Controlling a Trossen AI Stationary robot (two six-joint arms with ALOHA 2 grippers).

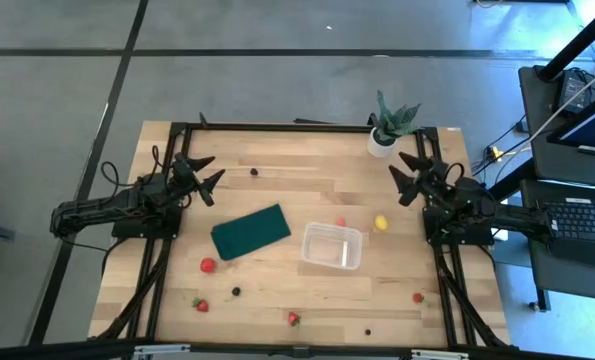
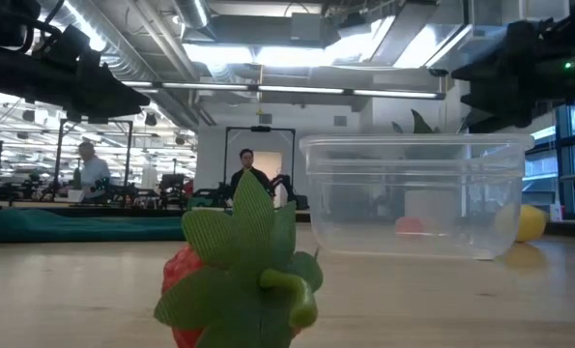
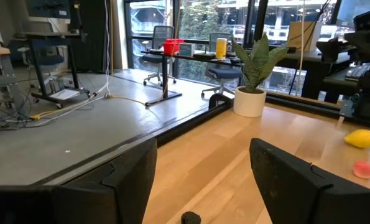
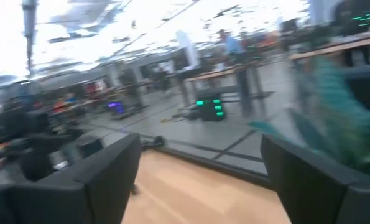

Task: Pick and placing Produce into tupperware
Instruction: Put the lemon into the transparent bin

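From above, my left gripper [image 1: 205,172] hangs with its fingers spread wide over the far-left part of the wooden table [image 1: 277,300], holding nothing; my right gripper [image 1: 407,176] does the same at the far right, just in front of the potted plant [image 1: 389,125]. Between them the boards lie open. The clear tupperware [image 1: 331,246] sits right of centre, a rounded rectangle with nothing in it, close beside the dark green pad [image 1: 250,231]. A yellow lemon [image 1: 381,222] and a small red fruit [image 1: 340,221] lie just beyond the tub. A red round fruit [image 1: 208,265], strawberries [image 1: 201,304] and small dark berries [image 1: 236,291] are scattered toward the near edge; another dark berry [image 1: 254,171] lies near my left gripper.

At table height, a strawberry [image 2: 239,285] with a leafy green cap fills the foreground. Behind it stands the see-through tub, glossy, with the lemon showing at its right. People stand in the bright workshop beyond.

My left wrist view shows my two dark fingers [image 3: 116,180] apart, smooth plank between, the plant's white pot at the table's rim and grey floor past it.

My right wrist view is blurred; the fingers [image 4: 97,174] are parted over bare wood.
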